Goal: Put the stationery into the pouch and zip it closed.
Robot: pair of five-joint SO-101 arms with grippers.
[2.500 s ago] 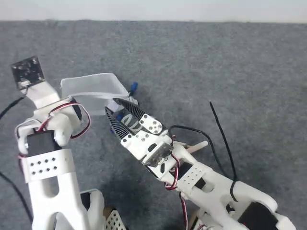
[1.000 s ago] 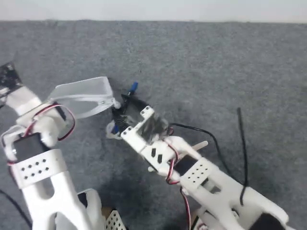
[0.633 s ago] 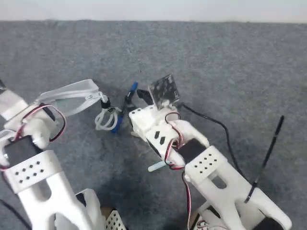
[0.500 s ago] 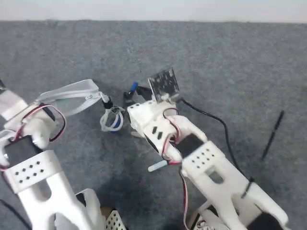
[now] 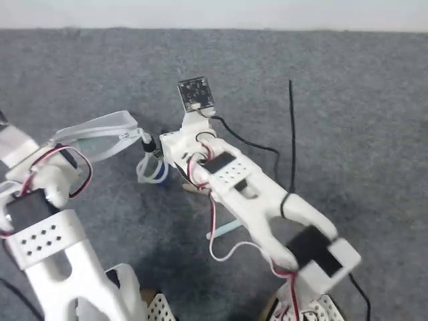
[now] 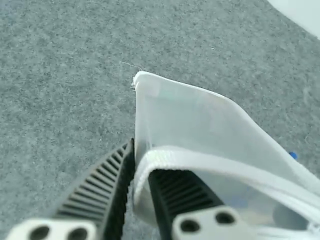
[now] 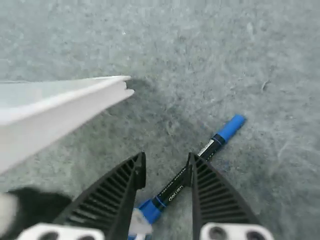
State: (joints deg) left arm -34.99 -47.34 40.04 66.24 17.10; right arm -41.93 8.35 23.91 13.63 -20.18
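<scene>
A grey carpeted counter (image 5: 348, 120) runs up to a pale wall (image 5: 214, 13); the left arm (image 5: 53, 227) rises from the lower left, red wires looped at its joint; a translucent white pouch (image 5: 100, 130) lies tilted at its end, with a dark zip pull (image 5: 146, 142) at the corner nearest the middle; just beside it lies a white cord loop (image 5: 148, 171) with a blue piece inside; the right arm (image 5: 247, 194) stretches from the lower right to the middle, its camera board (image 5: 196, 93) raised beyond the loop; a black cable (image 5: 291, 134) stands up beside it; a pale stick (image 5: 224, 229) lies under the arm.
</scene>
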